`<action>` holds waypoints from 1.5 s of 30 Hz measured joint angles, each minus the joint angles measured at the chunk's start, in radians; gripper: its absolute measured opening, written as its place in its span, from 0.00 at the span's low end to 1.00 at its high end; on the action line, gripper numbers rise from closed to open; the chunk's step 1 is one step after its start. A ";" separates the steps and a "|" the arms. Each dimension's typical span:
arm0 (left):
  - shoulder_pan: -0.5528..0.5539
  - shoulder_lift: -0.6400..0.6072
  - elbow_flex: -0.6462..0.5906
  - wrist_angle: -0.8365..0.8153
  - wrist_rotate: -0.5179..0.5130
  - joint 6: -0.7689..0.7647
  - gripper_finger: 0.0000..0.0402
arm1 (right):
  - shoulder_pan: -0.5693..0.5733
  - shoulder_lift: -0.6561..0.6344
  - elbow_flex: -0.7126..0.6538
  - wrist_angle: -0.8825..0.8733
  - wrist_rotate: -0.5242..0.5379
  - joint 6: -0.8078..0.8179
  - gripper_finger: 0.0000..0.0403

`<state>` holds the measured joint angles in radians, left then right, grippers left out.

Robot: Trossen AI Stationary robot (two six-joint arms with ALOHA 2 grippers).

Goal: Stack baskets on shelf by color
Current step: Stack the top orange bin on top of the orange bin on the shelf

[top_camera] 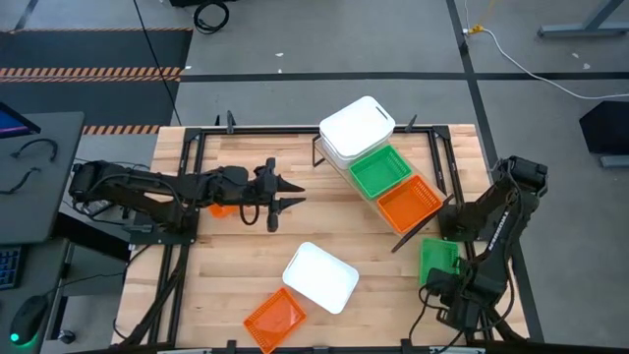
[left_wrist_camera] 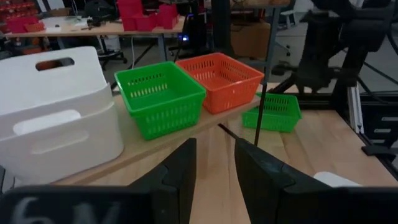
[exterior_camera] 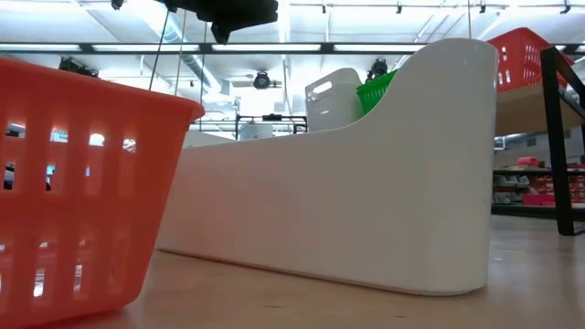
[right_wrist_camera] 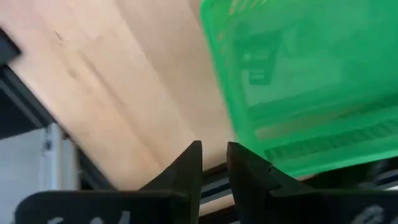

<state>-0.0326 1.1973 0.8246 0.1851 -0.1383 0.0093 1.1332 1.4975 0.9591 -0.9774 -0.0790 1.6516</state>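
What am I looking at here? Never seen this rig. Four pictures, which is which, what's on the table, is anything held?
It is a two-arm robot at a wooden table. The top picture looks straight down; the third sits at tabletop height; the other two come from cameras on each wrist.

The left gripper hangs mid-table with its fingers nearly together, holding nothing. The right gripper is near the table's right edge, beside a green basket, also empty.

On the slanted shelf sit white baskets, a second green basket and an orange basket. Loose on the table are another white basket and another orange basket. Something orange shows under the left arm, mostly hidden.
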 joint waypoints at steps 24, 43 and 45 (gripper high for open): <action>0.000 0.000 0.000 -0.066 -0.038 0.002 0.29 | 0.019 0.183 0.014 -0.010 0.044 -0.108 0.43; 0.006 0.000 0.002 -0.552 -0.184 -0.227 0.29 | 0.018 0.147 0.023 0.007 0.086 -0.081 0.42; 0.014 0.000 0.002 -0.657 -0.236 -0.283 0.29 | 0.017 0.137 0.023 0.007 0.098 -0.080 0.42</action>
<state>-0.0190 1.1976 0.8261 -0.4722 -0.3743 -0.2735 1.1500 1.6341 0.9817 -0.9707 0.0187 1.5711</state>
